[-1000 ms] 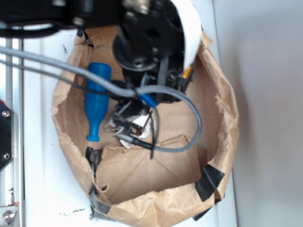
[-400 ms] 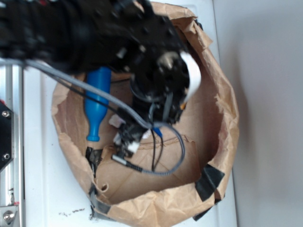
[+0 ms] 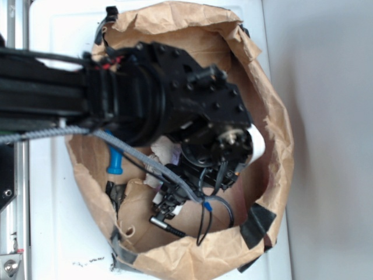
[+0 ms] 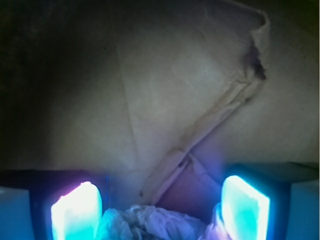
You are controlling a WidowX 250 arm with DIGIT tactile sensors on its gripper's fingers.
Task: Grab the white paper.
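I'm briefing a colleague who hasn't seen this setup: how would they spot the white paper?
Find the big brown paper bag lying open on the white surface. Inside it, under the black arm, the white paper is a crumpled pale wad between the gripper fingers. The neighbouring blue bottle is smooth and blue.

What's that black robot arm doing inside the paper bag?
It is after a crumpled white paper lying in the brown paper bag. The wrist camera shows the gripper open, the wad sitting between its two glowing fingers, not yet squeezed. A blue bottle peeks out from under the arm, untouched.
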